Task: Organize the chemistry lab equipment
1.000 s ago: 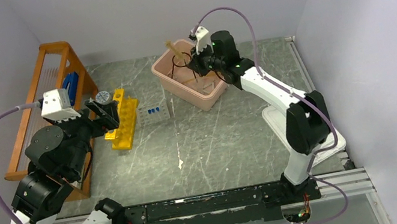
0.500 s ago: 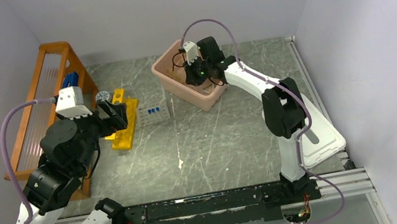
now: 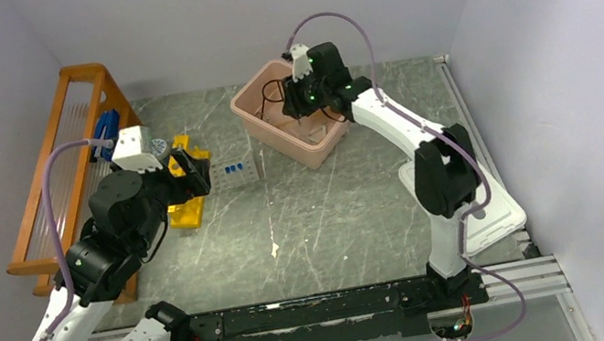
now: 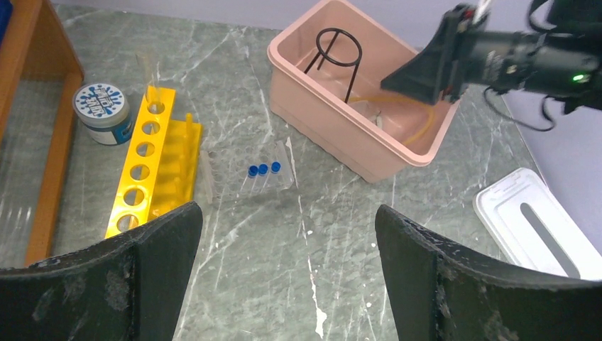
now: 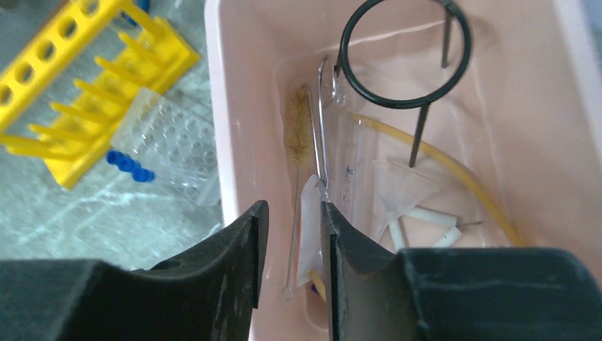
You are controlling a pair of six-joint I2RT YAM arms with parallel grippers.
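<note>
Chemistry lab equipment lies in two clusters on a grey marbled table [image 3: 333,212]. An orange wooden rack [image 3: 78,73] lines the left wall of the overhead view. At upper centre, a pink tub [image 3: 295,148] holds a standing black wire tripod [image 5: 419,135], with tan rubber tubing [image 5: 461,176], metal tongs [image 5: 320,121], a brown-bristle brush [image 5: 298,131] and a white triangle [image 5: 426,215] on its floor. A white lid [image 4: 504,213] rests at lower right. Left of the tub, a yellow tube rack [image 4: 149,167] lies beside a clear holder [image 4: 227,177] of blue-capped tubes [image 4: 263,169], with a small jar [image 4: 101,106] at the rack's far end. The right gripper [image 5: 294,209] hovers over the tub, jaws slightly parted, gripping nothing. The left gripper [image 4: 287,213] hangs above the table near the yellow tube rack, jaws spread wide, empty.
</note>
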